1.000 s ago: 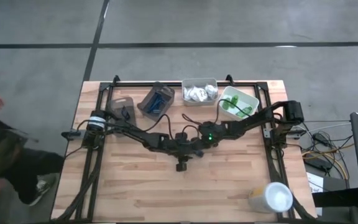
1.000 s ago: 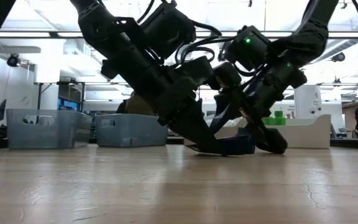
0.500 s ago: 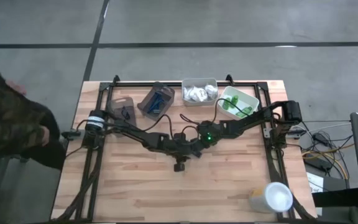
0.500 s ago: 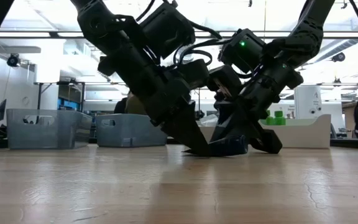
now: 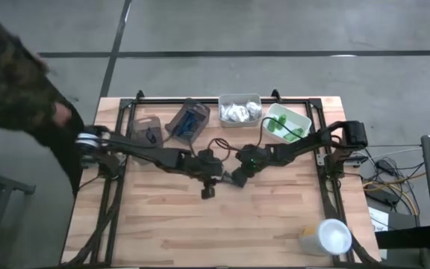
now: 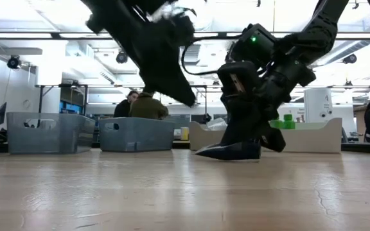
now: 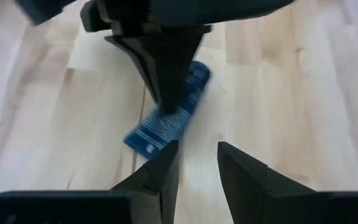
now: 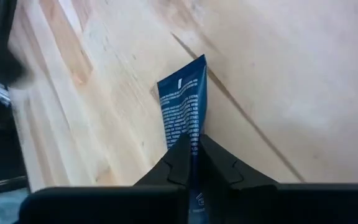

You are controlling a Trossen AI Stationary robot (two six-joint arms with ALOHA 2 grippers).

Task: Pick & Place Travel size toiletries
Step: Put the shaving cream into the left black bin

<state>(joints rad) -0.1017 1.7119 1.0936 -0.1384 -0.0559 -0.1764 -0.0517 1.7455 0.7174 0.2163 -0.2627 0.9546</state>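
A dark blue flat tube (image 7: 160, 127) of the travel size toiletries lies on the wooden table (image 5: 163, 224) near its middle. My right gripper (image 5: 237, 178) is shut on it and slants down from the table's right side. My left gripper (image 7: 194, 171) hangs open and empty just left of the tube, raised above the table (image 6: 186, 96). More toiletries sit in trays at the far edge: blue tubes (image 5: 191, 118), white packets (image 5: 239, 112) and green bottles (image 5: 284, 127). My right gripper pinches the blue tube between its two fingers, about midway along its length (image 8: 186, 134). The fingers (image 7: 163, 74) slant down onto it from the table's right side. The tube's free end (image 8: 188, 74) reaches past the fingertips, and the tube (image 6: 227, 152) rests on the table.
Several trays line the far edge, among them a grey one (image 5: 146, 131) at the left. A big white cup (image 5: 325, 237) stands at the near right corner. A person (image 5: 13, 82) stands beside the table's far left corner.
My right gripper has rolled about its own line and shut on the blue tube, which stays on the table. My left gripper has risen clear of the table and drawn back toward the left. The person has moved along the table's left side toward the far end.
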